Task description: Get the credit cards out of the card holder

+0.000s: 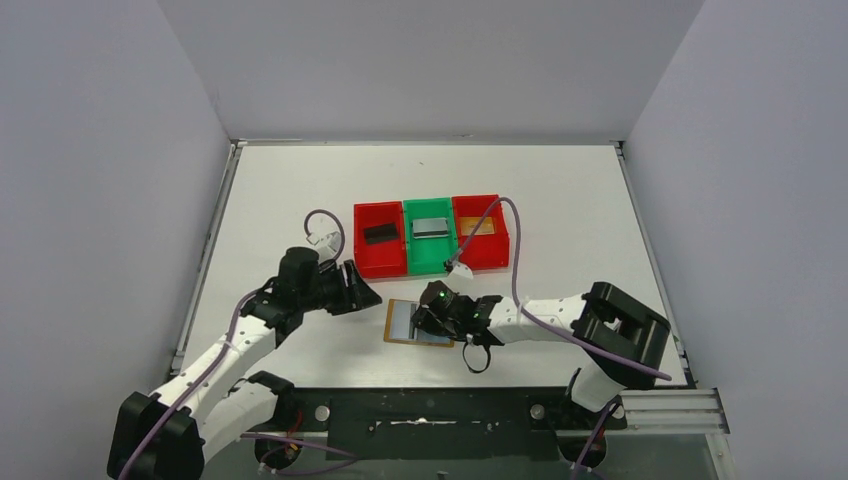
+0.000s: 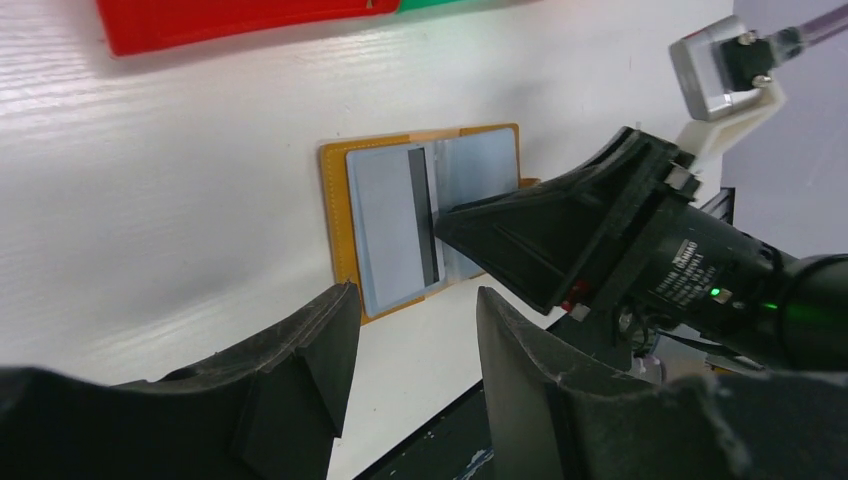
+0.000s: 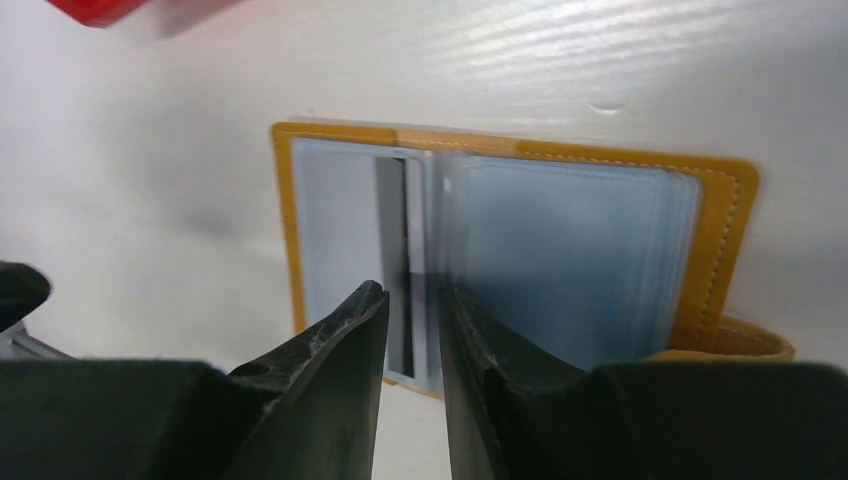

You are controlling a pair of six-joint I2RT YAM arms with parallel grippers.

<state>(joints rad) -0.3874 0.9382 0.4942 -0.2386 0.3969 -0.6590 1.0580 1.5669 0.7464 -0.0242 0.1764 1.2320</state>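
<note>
Lying open on the white tabletop (image 1: 300,180) between grey walls (image 1: 100,200), the card holder (image 1: 403,322) sits under the right pincer (image 3: 412,310), grip unclear; left pincer (image 2: 415,296) released at nine o'clock.

Card holder (image 1: 418,323) lies open and flat just on the near side of the green bin (image 1: 428,260), orange-tan cover down, blue-grey panels up, a dark-striped grey card (image 2: 385,230) in one.
</note>
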